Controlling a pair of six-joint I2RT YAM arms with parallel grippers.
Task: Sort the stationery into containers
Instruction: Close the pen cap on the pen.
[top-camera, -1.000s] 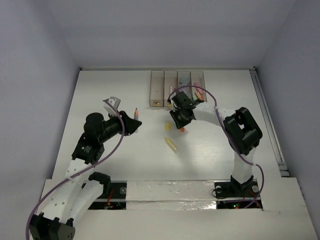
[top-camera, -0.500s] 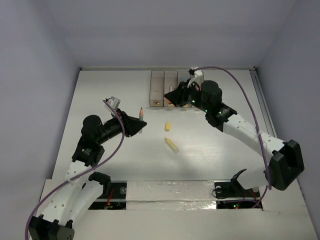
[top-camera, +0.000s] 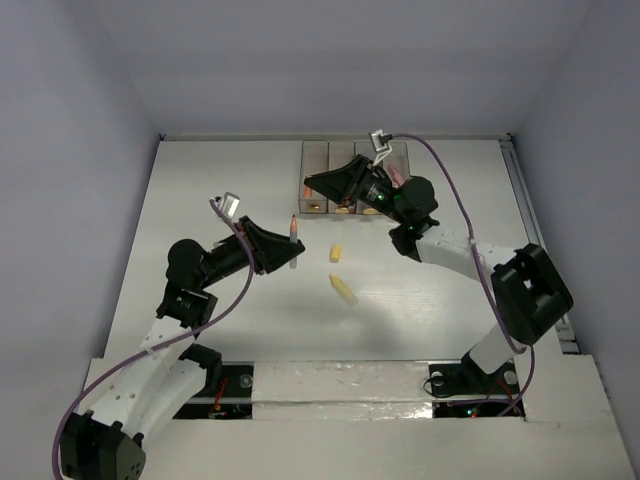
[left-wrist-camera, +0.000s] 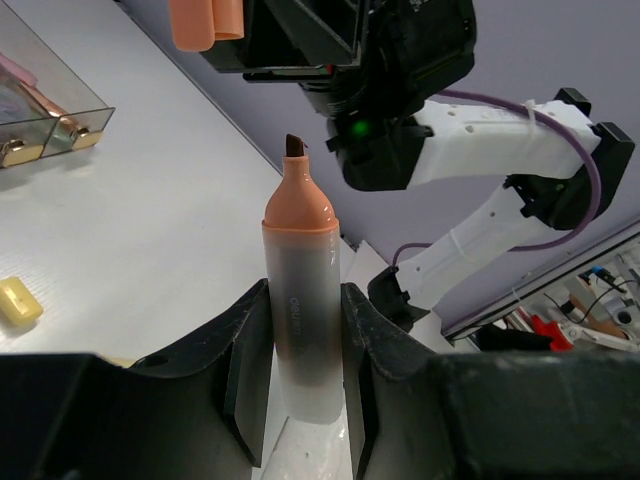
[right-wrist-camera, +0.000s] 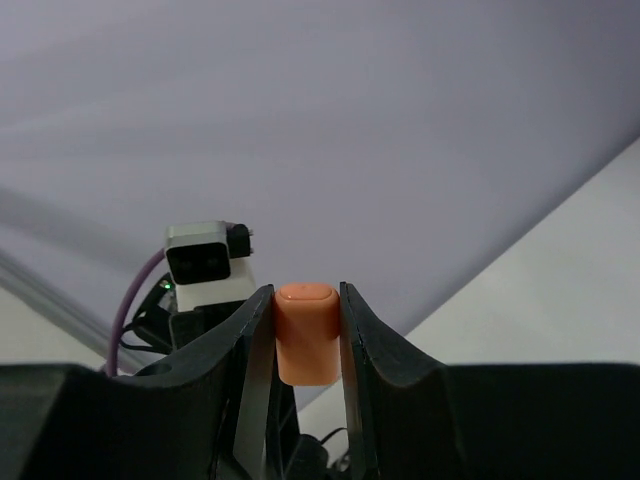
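My left gripper (top-camera: 280, 252) is shut on a grey-bodied marker (top-camera: 293, 240) with an orange neck and bare dark tip, held upright above the table; it shows between the jaws in the left wrist view (left-wrist-camera: 300, 290). My right gripper (top-camera: 312, 185) points left in front of the containers (top-camera: 316, 160) and is shut on a short orange cap (right-wrist-camera: 306, 335). That cap also shows in the left wrist view (left-wrist-camera: 205, 22), above and left of the marker's tip, apart from it. The bins hold a few stationery pieces.
Two yellow pieces lie on the white table, one (top-camera: 336, 253) just right of the marker and one (top-camera: 344, 290) nearer the arms. The row of bins (left-wrist-camera: 60, 95) stands at the back wall. The right arm's links (top-camera: 450, 245) stretch across the right half.
My right gripper rose from the table with the small orange piece and swung left past the bins toward the marker. My left gripper carried the marker rightward.
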